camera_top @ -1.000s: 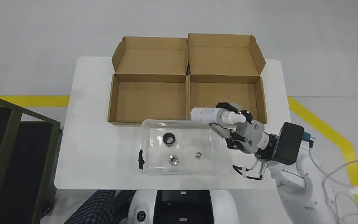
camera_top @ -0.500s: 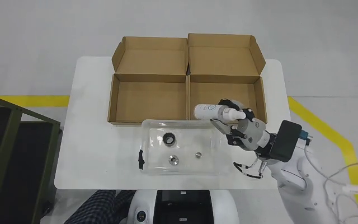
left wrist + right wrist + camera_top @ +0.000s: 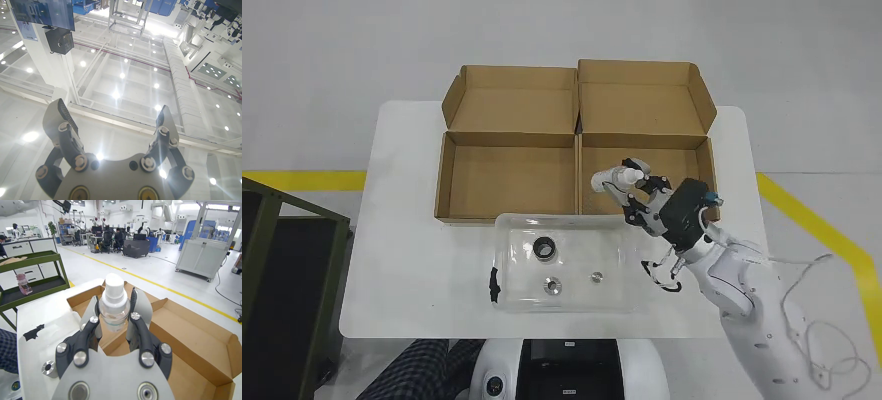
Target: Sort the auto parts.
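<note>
My right gripper (image 3: pixel 634 188) is shut on a clear spray bottle (image 3: pixel 610 179) with a white cap, holding it over the inside of the right cardboard box (image 3: pixel 687 165). In the right wrist view the bottle (image 3: pixel 114 306) sits between the two fingers (image 3: pixel 140 306), cap pointing up, with the right box (image 3: pixel 189 336) underneath. A clear tray (image 3: pixel 582 232) in front of the boxes holds a black ring (image 3: pixel 544 246), a metal bushing (image 3: pixel 555 286) and a small metal piece (image 3: pixel 595 276). My left gripper (image 3: pixel 113 115) is open and points up at the ceiling with nothing between its fingers.
A second open cardboard box (image 3: pixel 507 180) stands left of the right one, both with lids folded back. Black tape (image 3: pixel 491 285) marks the tray's left end. A green cart (image 3: pixel 282 280) stands off the table's left side. Bare white table lies left of the tray.
My right gripper has carried the spray bottle away from the tray toward the right box and turned, so the bottle now is tilted cap up over the box's inside.
</note>
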Action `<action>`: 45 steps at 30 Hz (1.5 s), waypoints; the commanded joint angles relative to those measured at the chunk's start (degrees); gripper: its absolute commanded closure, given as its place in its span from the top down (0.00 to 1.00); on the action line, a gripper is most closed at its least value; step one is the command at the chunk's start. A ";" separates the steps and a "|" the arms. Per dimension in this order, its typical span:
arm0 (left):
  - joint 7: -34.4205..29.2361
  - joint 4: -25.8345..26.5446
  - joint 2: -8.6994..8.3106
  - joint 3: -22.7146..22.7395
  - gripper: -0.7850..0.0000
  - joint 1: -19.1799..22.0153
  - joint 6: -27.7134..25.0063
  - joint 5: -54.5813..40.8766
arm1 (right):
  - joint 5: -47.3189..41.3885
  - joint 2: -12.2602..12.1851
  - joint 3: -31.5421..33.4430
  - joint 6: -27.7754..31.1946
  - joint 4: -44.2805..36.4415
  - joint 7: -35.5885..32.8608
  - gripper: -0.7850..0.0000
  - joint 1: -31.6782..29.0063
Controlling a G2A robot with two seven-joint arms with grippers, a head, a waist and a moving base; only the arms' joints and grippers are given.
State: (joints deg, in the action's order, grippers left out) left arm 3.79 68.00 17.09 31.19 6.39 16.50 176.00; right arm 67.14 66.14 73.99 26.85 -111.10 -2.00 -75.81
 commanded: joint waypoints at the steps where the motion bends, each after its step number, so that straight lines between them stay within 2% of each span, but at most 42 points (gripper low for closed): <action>1: 0.00 0.00 0.00 0.00 1.00 0.00 0.00 0.00 | 0.42 0.14 -0.90 -0.88 1.29 -1.69 0.00 1.04; 12: 0.00 0.00 0.00 0.00 1.00 0.00 0.00 0.00 | 1.82 0.82 -3.91 -4.45 5.63 -7.76 0.00 6.14; 23: 0.00 0.00 0.00 0.00 1.00 0.00 0.00 0.00 | -0.28 1.64 -6.37 -7.44 11.56 -18.05 0.00 12.51; 45: 0.00 0.00 0.00 0.00 1.00 0.00 0.00 0.00 | -2.31 3.90 -12.55 -11.93 23.45 -19.73 0.00 19.07</action>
State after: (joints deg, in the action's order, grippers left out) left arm 3.79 68.00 17.09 31.19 6.39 16.50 176.00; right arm 64.77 69.98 61.55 15.02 -87.89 -21.62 -56.88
